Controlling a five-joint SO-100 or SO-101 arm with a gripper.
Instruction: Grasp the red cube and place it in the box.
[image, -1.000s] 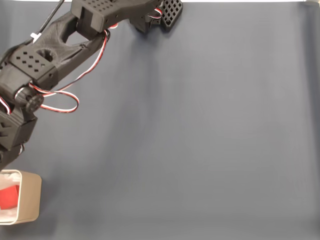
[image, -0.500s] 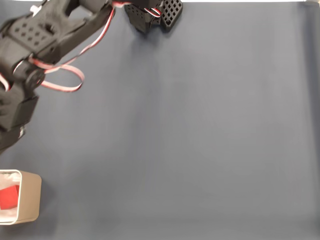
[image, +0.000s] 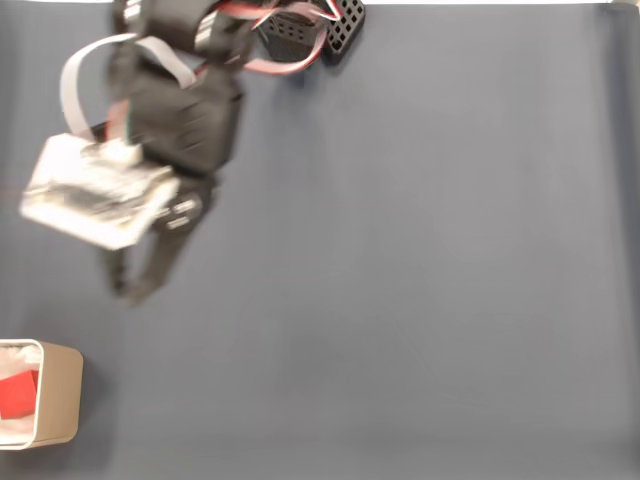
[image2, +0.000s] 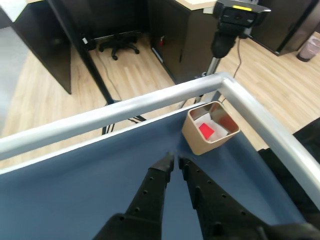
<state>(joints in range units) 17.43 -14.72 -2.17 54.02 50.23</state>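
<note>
The red cube (image2: 206, 131) lies inside the box (image2: 196, 137) at the desk (image2: 75, 190) corner, so placement looks done. The hand (image2: 174, 161), fingers nearly together and empty, hangs apart from the box.

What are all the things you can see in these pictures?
Red cube: one, bright red, lying inside the box.
Box: one, tan outside and white inside, at the table's corner.
Table cover: one, dark blue-grey, spread across the table.
Metal rail: silver, running along the table's edges.
Camera on a stand: one, black, beyond the table corner.
Office chair base: one, black, on the wooden floor.
Robot arm: one, black, blurred in the fixed view.
Fingers: two, black, tips nearly together, holding nothing.
</note>
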